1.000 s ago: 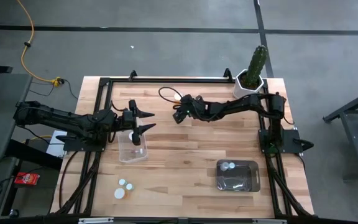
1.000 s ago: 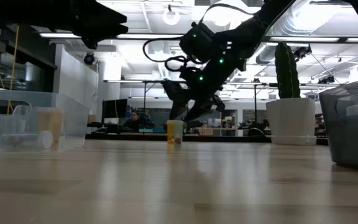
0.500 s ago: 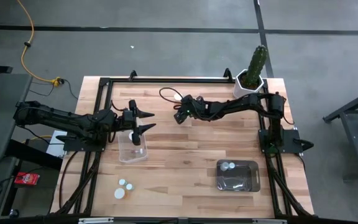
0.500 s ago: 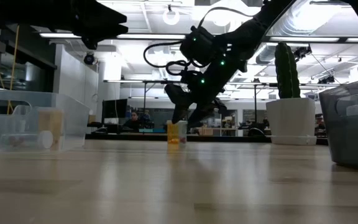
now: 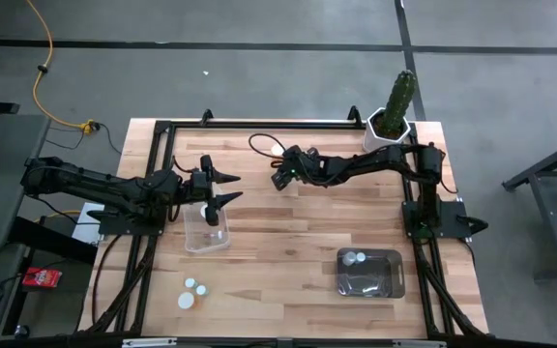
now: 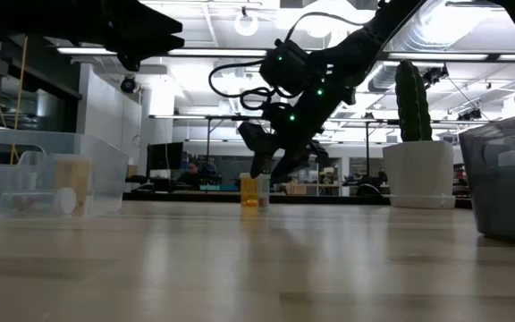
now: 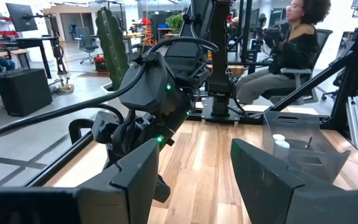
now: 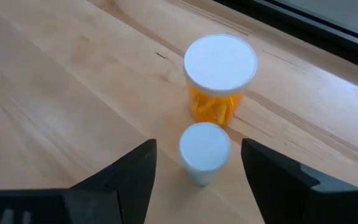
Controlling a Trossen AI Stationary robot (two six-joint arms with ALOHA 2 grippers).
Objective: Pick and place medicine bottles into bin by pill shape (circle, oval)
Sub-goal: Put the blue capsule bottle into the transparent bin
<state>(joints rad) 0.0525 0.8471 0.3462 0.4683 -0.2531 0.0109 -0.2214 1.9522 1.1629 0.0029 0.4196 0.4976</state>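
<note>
We read no labels or writing on any bottle. Our right hand [image 8: 194,171] sat low near the desk's [image 5: 288,242] far edge, fingers spread and gripping nothing, a small white-capped bottle [image 8: 204,152] upright between them, with an orange bottle [image 8: 219,78] upright just beyond; bare wood lay open on both sides. Our left hand [image 5: 228,187] hovered open and empty over the clear bin [image 5: 206,232], where one bottle lay on its side. More bottles stood in the dark bin [image 5: 368,272] and near the front edge [image 5: 193,290].
</note>
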